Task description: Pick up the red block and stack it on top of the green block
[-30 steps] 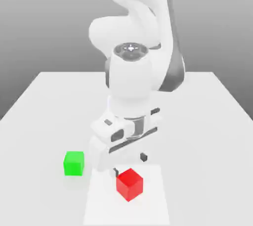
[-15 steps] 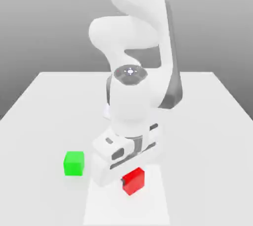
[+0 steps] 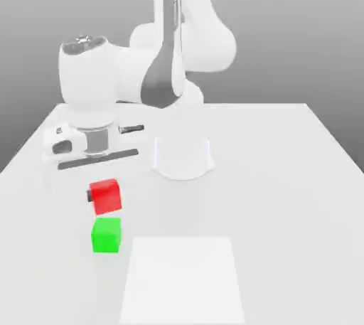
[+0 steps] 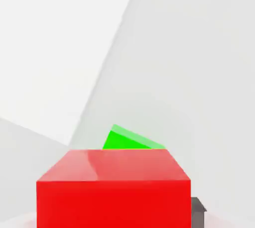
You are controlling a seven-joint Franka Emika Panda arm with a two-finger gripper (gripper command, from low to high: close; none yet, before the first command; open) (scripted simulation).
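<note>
Red block (image 3: 105, 196) is clamped in my tool (image 3: 104, 198), held clear of the counter (image 3: 284, 174) and just above the green block (image 3: 106, 235). In the hand view, green (image 4: 127, 139) peeks out past the red block's far edge, so I judge a small shift comes before lowering.

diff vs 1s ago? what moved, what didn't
The claw closed on the red block, lifted it off the table, and carried it toward the exterior view's left; it now hangs just above the green block, not yet resting on it. The green block stayed where it was.
</note>
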